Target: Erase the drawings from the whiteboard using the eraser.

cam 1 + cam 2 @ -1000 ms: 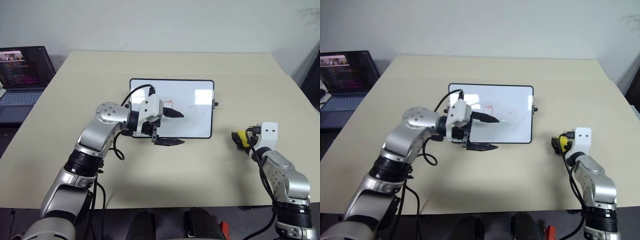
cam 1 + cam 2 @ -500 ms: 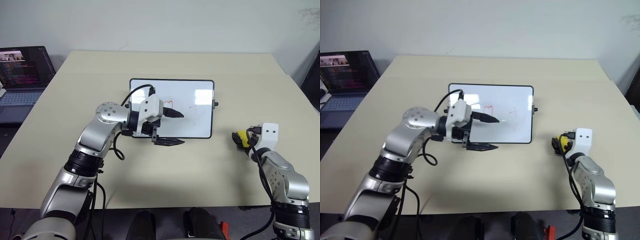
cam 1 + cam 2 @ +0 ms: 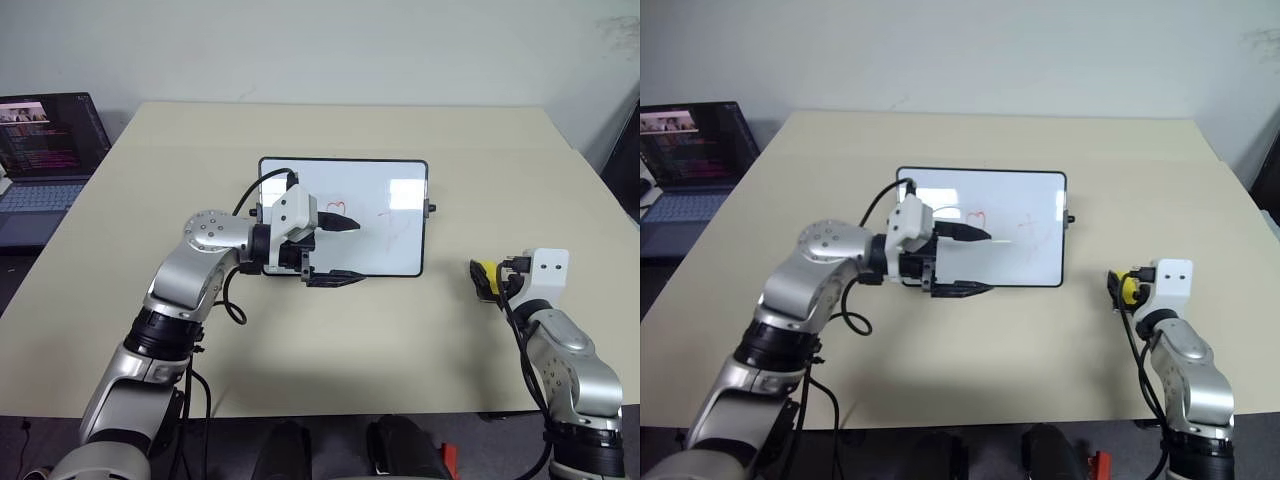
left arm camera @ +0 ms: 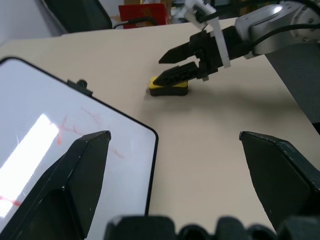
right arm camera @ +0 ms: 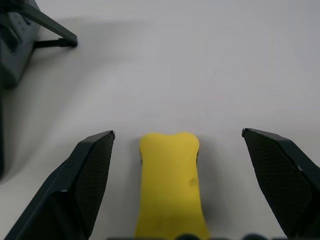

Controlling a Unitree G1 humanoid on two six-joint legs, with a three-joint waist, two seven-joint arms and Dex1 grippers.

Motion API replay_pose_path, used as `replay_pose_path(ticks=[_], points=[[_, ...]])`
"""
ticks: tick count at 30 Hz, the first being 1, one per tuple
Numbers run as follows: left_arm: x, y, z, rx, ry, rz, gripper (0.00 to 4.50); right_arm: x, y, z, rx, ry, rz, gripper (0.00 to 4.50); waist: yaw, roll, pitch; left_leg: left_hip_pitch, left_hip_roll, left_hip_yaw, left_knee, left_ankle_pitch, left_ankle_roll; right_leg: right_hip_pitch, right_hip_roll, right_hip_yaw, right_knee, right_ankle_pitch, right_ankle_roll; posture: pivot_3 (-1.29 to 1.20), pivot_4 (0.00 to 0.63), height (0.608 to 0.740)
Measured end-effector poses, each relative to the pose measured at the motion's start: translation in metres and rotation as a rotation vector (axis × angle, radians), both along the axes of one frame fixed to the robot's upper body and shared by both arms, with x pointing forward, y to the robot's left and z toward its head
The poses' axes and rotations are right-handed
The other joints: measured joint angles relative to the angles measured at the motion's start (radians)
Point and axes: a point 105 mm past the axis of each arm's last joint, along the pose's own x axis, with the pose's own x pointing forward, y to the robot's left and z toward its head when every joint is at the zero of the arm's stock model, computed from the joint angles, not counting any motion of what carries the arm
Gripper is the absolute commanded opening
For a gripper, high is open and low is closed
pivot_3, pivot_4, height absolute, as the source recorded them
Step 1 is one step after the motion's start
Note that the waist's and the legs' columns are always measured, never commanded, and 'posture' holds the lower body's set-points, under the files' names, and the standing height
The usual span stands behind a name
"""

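The eraser (image 5: 170,185) lies on the table (image 3: 330,340) right of the whiteboard (image 3: 390,205), between the spread fingers of the right gripper (image 4: 175,62), ungripped. The left gripper (image 3: 335,250) hovers wide open over the board's near edge beside the red heart (image 3: 337,209).

An office: plain table (image 3: 400,130), open laptop (image 3: 45,150), bare wall (image 3: 330,45).

Board surface: left gripper (image 3: 340,250) hangs over the whiteboard's (image 3: 395,255) near left part.
Between board and eraser (image 3: 484,272): bare table (image 3: 300,340).
Far left: laptop (image 3: 45,150) off the table.
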Motion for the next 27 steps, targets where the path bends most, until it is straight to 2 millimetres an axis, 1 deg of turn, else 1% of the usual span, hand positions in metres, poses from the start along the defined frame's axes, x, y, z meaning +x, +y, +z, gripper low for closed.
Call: replay_pose_path(ticks=[3,5,6,11,14,17,20,24,27], points=[[-0.002,0.000,-0.004,-0.003,0.018,0.015,4.50,-0.003,0.000,0.014,-0.049,-0.081,-0.017,4.24,0.000,0.000,0.000,0.000,-0.001,0.000,0.001,0.000,0.000,0.000,-0.001,0.000,0.002,0.000,0.000,0.00,0.150,0.740],[-0.001,0.001,-0.002,-0.012,0.019,0.028,4.50,-0.004,0.002,0.021,-0.059,-0.139,-0.028,4.24,0.000,0.000,0.000,0.001,-0.001,0.000,0.001,0.000,0.000,0.000,0.000,0.000,0.003,0.000,0.000,0.00,0.150,0.740],[-0.001,0.000,-0.001,-0.021,0.018,0.032,4.50,-0.004,0.003,0.022,-0.052,-0.150,-0.033,4.24,0.000,0.000,0.000,0.001,-0.001,0.000,0.001,0.000,0.000,0.000,0.000,0.000,0.003,0.000,0.000,0.00,0.150,0.740],[-0.002,-0.003,0.004,-0.053,0.018,0.030,4.50,-0.003,0.015,0.018,-0.025,-0.144,0.010,4.24,0.000,0.000,0.000,0.002,0.000,0.000,0.001,0.000,0.000,0.000,0.000,0.000,0.004,0.000,0.000,0.00,0.150,0.740],[-0.004,-0.004,0.004,-0.061,0.036,0.024,4.50,-0.003,0.021,0.012,0.010,-0.106,0.037,4.24,0.000,0.000,0.000,0.002,0.000,0.000,0.001,0.000,0.000,0.000,0.000,0.000,0.004,0.000,0.000,0.00,0.150,0.740],[-0.008,-0.005,0.005,-0.063,0.046,-0.003,4.50,-0.002,0.022,0.005,0.024,-0.038,0.032,4.24,0.000,0.000,0.000,0.002,0.000,0.001,0.001,0.000,0.000,0.000,0.000,0.001,0.003,0.000,0.000,0.00,0.150,0.740],[-0.009,-0.005,0.006,-0.062,0.046,-0.013,4.50,0.002,0.021,0.001,0.027,0.021,0.014,4.24,0.000,0.000,0.000,0.002,0.000,0.000,0.001,0.000,0.000,0.000,0.000,0.000,0.004,0.000,0.000,0.00,0.150,0.740],[-0.009,-0.006,0.007,-0.062,0.043,-0.021,4.50,0.005,0.018,0.002,0.007,0.050,0.014,4.24,0.000,0.000,0.000,0.002,0.000,0.000,0.001,0.000,0.000,0.000,0.000,0.000,0.003,0.000,0.000,0.00,0.150,0.740],[-0.009,-0.006,0.007,-0.061,0.043,-0.023,4.50,0.006,0.014,-0.003,0.006,0.078,0.003,4.24,0.000,0.000,0.000,0.001,-0.001,0.001,0.001,0.000,0.000,0.000,0.000,0.001,0.003,0.000,0.000,0.00,0.150,0.740]])
